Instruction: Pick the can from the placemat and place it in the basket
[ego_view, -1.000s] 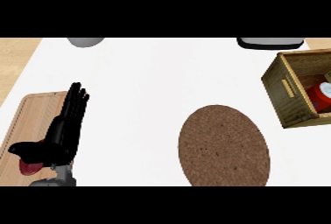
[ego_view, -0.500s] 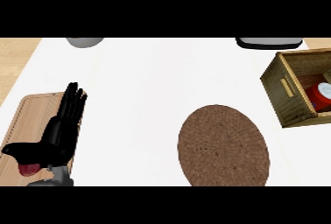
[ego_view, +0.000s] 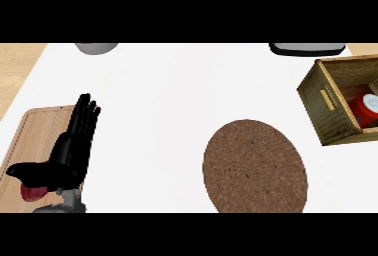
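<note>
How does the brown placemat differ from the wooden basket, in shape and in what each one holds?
The placemat is a flat, dark brown oval; the basket is a lighter wooden box with upright walls. Nothing lies on the placemat, while the basket holds the red can. The placemat is near the middle; the basket is at the right edge. Both rest on the white counter.
</note>
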